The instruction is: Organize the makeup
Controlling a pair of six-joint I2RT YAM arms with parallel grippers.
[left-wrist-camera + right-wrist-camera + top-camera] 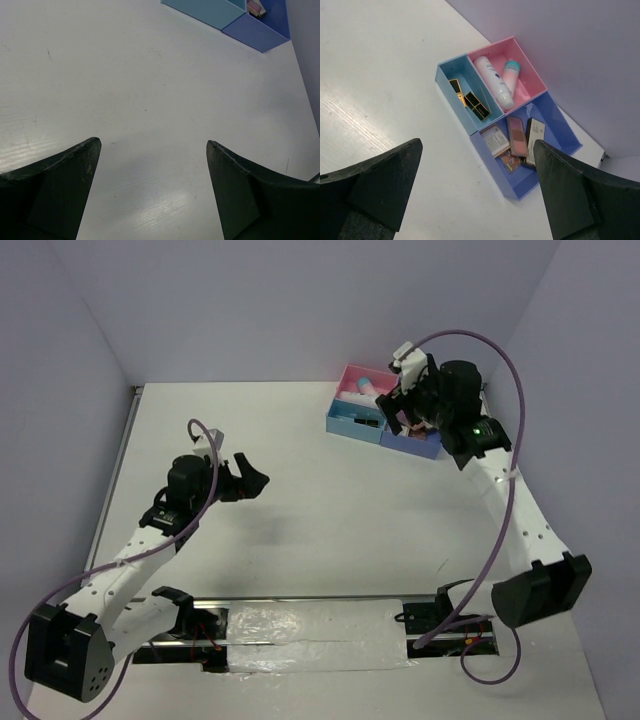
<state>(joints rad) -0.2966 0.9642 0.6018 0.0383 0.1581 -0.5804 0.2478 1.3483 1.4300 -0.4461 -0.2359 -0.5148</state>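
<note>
Top view: left tool (252, 478) held open over the bench (300, 540), right tool (398, 410) over the box (352, 426). Left wrist: nothing gripped. Right wrist: jaws apart, empty; tubes (492, 80), lipsticks (470, 100), palettes (517, 136) lie in separate compartments. Sorting judged complete; retraction indicated.

A box (350, 426) of three open compartments sits far right on the white surface (300, 510), close to the pale lilac back wall (300, 300). The pink and light-blue compartments lie side by side, and the dark-blue one runs across both their ends. A crinkled clear sheet (310, 635) covers the near edge.
</note>
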